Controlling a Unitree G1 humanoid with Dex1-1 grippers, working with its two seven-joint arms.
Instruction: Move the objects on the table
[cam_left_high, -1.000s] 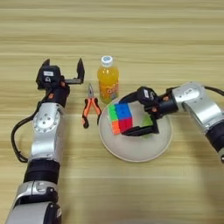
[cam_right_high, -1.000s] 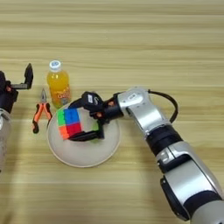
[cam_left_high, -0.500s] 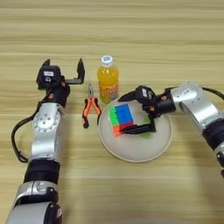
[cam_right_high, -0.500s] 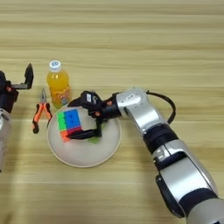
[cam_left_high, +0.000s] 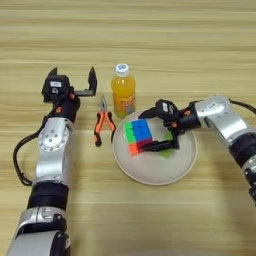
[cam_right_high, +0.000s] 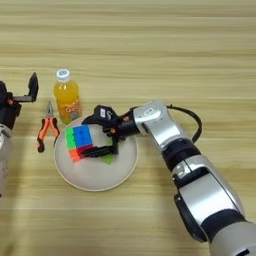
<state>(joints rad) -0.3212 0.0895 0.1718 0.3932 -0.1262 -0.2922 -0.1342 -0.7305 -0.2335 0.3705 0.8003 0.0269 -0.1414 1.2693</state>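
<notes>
The multicoloured puzzle cube (cam_left_high: 138, 134) sits tilted on the left part of a round cream plate (cam_left_high: 155, 178). My right gripper (cam_left_high: 144, 131) reaches in from the right and is closing on the cube, one black finger over its top edge and the other along its lower edge. The small orange-juice bottle (cam_left_high: 124, 97) stands upright on the table (cam_left_high: 150, 40) just behind the plate's left rim. My left gripper (cam_left_high: 72, 74) stays at the left, beyond the bottle, open and holding nothing.
Orange-handled pliers (cam_left_high: 102, 123) lie between my left arm and the plate. A flat green block (cam_left_high: 168, 152) lies on the plate, right of the cube, partly under the lower finger. A black cable trails from my right arm.
The cube sits much as before between my right gripper's fingers. The left arm, bottle and pliers have not moved.
</notes>
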